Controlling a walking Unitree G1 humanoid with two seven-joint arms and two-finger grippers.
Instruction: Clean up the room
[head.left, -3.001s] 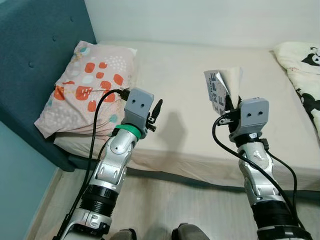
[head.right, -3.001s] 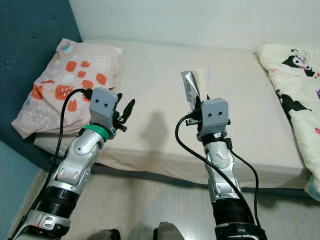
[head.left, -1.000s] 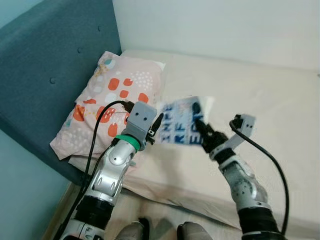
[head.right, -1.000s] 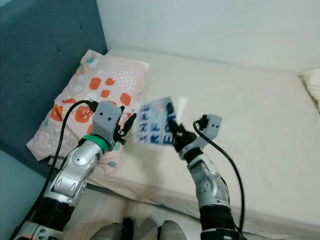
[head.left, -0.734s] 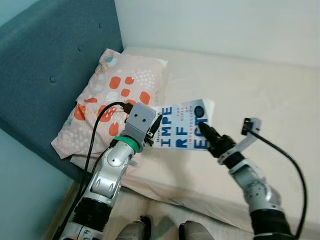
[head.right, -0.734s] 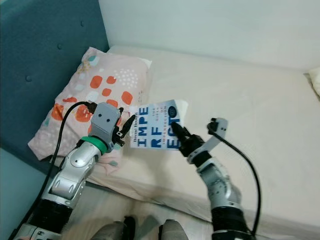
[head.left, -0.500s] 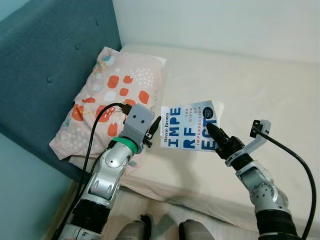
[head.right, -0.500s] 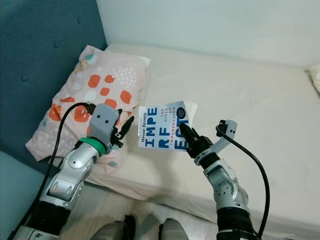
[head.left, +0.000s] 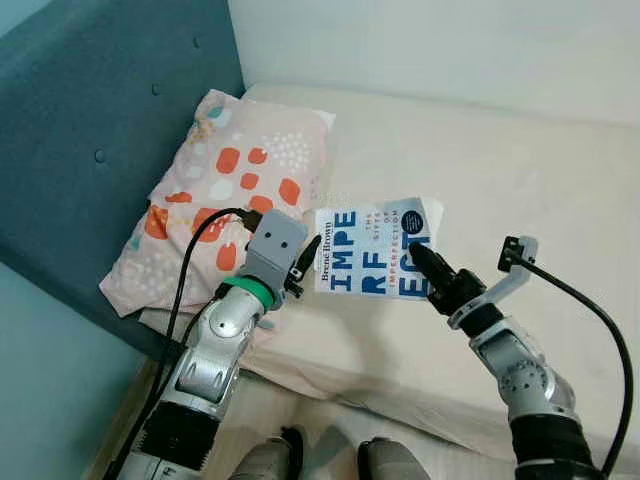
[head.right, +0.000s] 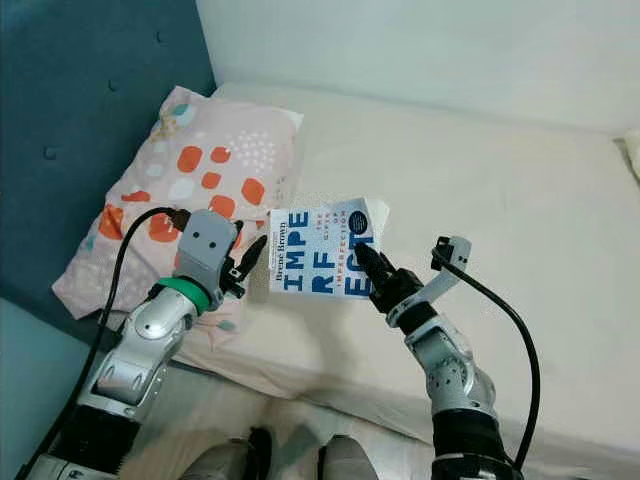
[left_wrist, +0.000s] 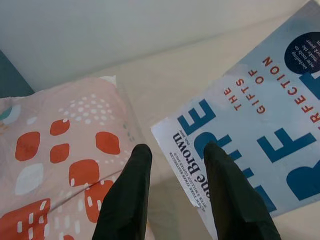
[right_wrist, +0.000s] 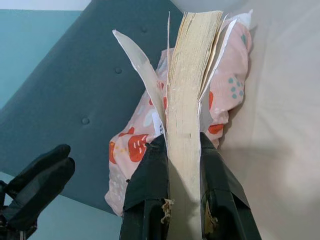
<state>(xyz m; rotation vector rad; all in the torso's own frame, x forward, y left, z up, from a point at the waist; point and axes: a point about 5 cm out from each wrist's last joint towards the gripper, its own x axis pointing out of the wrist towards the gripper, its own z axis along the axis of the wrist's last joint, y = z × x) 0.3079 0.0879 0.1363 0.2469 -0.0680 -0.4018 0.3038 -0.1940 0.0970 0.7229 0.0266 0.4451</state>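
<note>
Right claw (head.left: 418, 262) clamps the book (head.left: 375, 252) above the bed (head.left: 520, 190), beside the pillow (head.left: 225, 190). Left claw (left_wrist: 172, 155) gapes at its spine corner; you'd better grip deep before releasing.

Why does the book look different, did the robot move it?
Yes. The right gripper swung the book from above mid-bed towards the pillow, beside the left gripper.

At mid-frame you can read the book (head.left: 375, 252) cover: "Brené Brown", "THE GIFTS OF IMPERFECTION" and large blue "IMPE RF ECT".
</note>
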